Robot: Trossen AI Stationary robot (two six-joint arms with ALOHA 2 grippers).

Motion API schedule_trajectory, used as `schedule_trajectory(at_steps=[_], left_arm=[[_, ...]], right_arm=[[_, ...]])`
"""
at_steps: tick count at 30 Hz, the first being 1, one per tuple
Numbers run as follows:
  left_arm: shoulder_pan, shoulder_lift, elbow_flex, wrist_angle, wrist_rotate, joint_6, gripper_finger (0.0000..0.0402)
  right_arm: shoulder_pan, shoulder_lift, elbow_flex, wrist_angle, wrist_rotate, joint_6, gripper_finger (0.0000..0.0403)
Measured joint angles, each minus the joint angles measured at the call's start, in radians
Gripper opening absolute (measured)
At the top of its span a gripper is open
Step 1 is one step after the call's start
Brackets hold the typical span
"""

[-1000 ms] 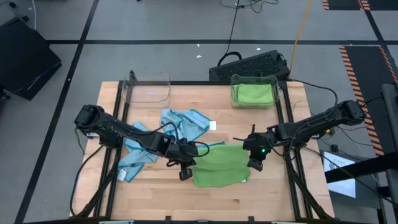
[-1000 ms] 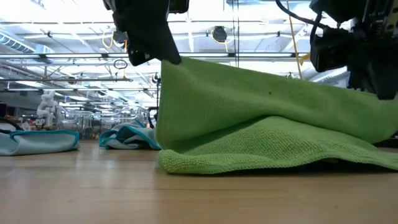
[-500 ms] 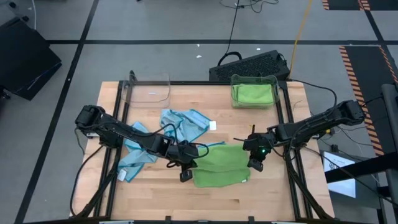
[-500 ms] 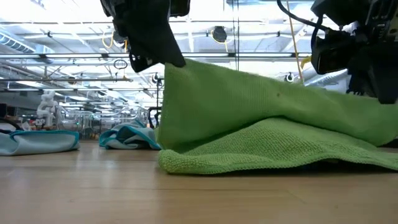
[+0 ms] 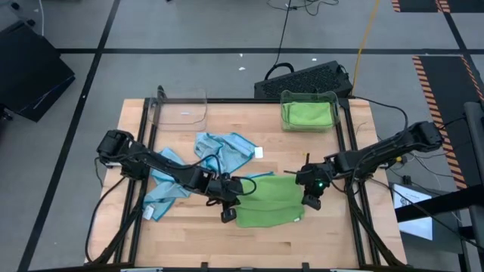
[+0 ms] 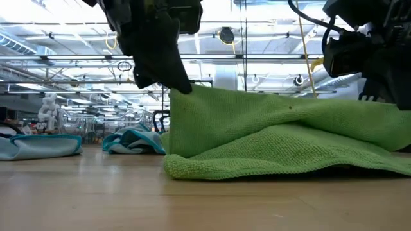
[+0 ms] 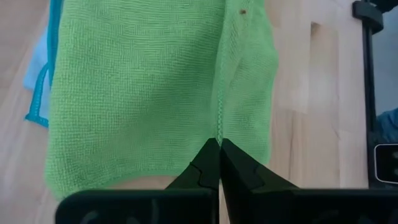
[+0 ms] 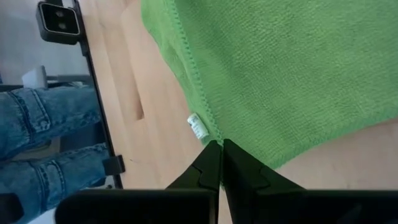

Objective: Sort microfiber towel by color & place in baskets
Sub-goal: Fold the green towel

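A green microfiber towel [image 5: 268, 200] lies folded on the wooden table near the front edge, its lower part [image 6: 257, 163] resting on the wood. My left gripper [image 5: 233, 205] is shut on its left end and my right gripper [image 5: 305, 198] on its right end. Two blue towels [image 5: 221, 149] [image 5: 165, 187] lie crumpled to the left. One clear basket [image 5: 204, 106] stands at the far left. Another clear basket [image 5: 310, 95] at the far right holds a green towel [image 5: 308, 115]. My left gripper pinches the green towel's stitched hem [image 7: 219, 127] at the towel's left end between its two fingers, slanting down from the left. That end [image 6: 186, 96] is held up off the table while the layer below lies on the wood. My right gripper pinches the green towel's hemmed edge [image 8: 211, 132] beside a small white label [image 8: 196, 127], slanting down from the right. The held end [image 6: 379, 112] stays raised, and the upper layer sags slack between the two grippers.
A black keyboard-like box [image 5: 302, 79] sits beyond the table's far edge. A small white tag [image 5: 259, 153] lies on the wood by the blue towels. A person's legs in jeans [image 8: 31, 149] are beyond the table's front edge.
My left gripper has gone down with the green towel's left end. The upper layer, drawn high and sloping a second ago, now hangs lower and slacker. The towel's lower part has stayed on the table.
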Motion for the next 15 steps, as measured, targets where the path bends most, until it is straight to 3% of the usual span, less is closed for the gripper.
schedule_trajectory(at_steps=[15], left_arm=[[-0.050, 0.052, 0.002, 0.034, -0.002, -0.050, 0.0005]], right_arm=[[0.032, 0.079, 0.000, 0.069, -0.004, 0.003, 0.0006]])
